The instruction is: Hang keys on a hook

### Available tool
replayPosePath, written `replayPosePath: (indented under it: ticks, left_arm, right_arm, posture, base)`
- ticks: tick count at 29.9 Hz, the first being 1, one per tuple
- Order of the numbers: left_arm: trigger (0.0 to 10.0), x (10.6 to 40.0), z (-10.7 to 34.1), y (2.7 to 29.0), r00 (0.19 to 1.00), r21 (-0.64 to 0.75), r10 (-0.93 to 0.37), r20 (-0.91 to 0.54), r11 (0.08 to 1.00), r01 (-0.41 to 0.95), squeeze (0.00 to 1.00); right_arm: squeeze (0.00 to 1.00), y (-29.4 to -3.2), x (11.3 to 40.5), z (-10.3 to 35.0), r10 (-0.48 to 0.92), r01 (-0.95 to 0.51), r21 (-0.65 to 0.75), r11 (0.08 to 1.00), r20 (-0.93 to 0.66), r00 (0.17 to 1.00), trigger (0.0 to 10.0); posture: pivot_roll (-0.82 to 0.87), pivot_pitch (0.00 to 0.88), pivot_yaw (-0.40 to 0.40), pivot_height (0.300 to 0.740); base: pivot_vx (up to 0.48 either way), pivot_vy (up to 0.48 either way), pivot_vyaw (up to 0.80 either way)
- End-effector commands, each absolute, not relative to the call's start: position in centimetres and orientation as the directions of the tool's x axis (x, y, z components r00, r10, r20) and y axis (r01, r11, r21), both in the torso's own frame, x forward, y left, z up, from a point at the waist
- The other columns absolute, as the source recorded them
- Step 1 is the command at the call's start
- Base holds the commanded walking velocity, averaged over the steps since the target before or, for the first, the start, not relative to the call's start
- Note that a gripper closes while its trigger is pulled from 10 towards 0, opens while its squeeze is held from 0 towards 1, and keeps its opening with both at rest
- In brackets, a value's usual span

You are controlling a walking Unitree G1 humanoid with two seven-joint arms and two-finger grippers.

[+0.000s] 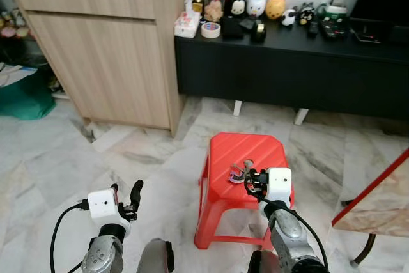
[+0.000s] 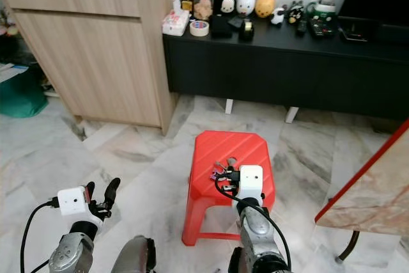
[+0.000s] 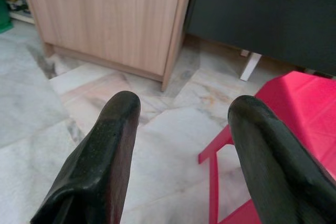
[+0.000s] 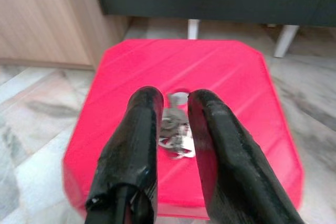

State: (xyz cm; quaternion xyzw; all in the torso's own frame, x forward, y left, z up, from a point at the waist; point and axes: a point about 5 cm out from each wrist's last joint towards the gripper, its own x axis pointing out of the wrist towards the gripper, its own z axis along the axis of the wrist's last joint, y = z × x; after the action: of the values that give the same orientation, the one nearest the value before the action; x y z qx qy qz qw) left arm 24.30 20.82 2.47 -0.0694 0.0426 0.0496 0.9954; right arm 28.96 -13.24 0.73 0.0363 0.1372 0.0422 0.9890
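A bunch of silver keys (image 1: 238, 172) lies on top of a red plastic stool (image 1: 246, 146), near its middle hole. My right gripper (image 1: 247, 176) is just above the stool top. In the right wrist view its two black fingers (image 4: 142, 129) stand close together, with the keys (image 4: 176, 132) seen through the narrow gap between them and resting on the seat. My left gripper (image 1: 132, 197) hangs high over the marble floor to the left of the stool. It is open, with nothing between its fingers (image 3: 113, 129).
A wooden cabinet (image 1: 102, 43) stands at the back left. Beside it, a low black console (image 1: 287, 62) carries jars, figurines and tape. The corner of a marble-topped table with a red edge (image 1: 377, 202) juts in at the right. Marble floor surrounds the stool.
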Motion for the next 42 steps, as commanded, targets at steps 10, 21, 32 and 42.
replayPosePath:
  ticks: [10,21,32,42]
  left_arm:
    - [10.0,24.40,2.45,20.79,0.991,-0.143,0.095,-0.098,0.984,-0.108,0.00]
    - [10.0,24.34,2.33,20.76,0.990,-0.143,0.092,-0.104,0.984,-0.106,0.00]
    - [10.0,24.30,2.32,20.74,0.991,-0.141,0.090,-0.103,0.985,-0.104,0.00]
    - [10.0,24.14,2.23,20.72,0.991,-0.136,0.087,-0.104,0.986,-0.101,0.00]
  right_arm:
    - [0.00,-13.14,28.68,0.26,0.097,-0.069,0.102,0.992,-0.298,0.950,10.0]
    - [0.00,-13.37,28.48,-0.05,0.100,-0.073,0.099,0.992,-0.315,0.944,10.0]
    - [0.00,-12.86,28.82,0.41,0.115,-0.089,0.102,0.991,-0.291,0.950,10.0]
    - [0.00,-13.69,28.60,0.02,0.054,-0.036,0.059,0.998,-0.320,0.946,10.0]
  posture:
    - [0.10,0.083,-0.043,0.621]
    - [0.10,0.085,-0.042,0.621]
    - [0.10,0.088,-0.043,0.621]
    - [0.10,0.089,-0.046,0.621]
  base:
    - [0.165,0.000,0.24]
    - [0.283,0.000,0.00]
    - [0.296,0.000,0.35]
    - [0.261,0.000,0.00]
